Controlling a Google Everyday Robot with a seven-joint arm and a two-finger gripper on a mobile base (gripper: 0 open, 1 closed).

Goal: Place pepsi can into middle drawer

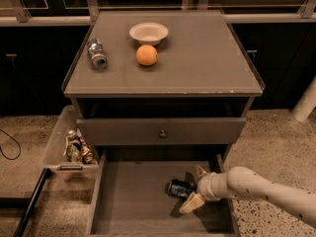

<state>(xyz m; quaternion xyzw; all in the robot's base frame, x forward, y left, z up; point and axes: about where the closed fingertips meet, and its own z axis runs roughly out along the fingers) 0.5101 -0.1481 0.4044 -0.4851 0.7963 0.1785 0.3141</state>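
Down low, standing fully open under the cabinet: the middle drawer, with a smooth grey floor and low side walls. On that floor, toward the right wall, the pepsi can, lying on its side. Reaching in from the right on a pale arm, the gripper, fingers spread in a V to either side of the can's right end; cannot tell whether touching it. Just above, a closed drawer front with a small round knob. On the grey bench: a white bowl near the back, an orange just in front of it, a silver-grey can on its side further left. Against the cabinet's left flank, a clear bin holding a few small items, too murky to name. Below all this, a speckled stone floor; at the far left, a dark cable looped on it; at the right edge, a white post. Behind, dark cabinet fronts under a pale rail.
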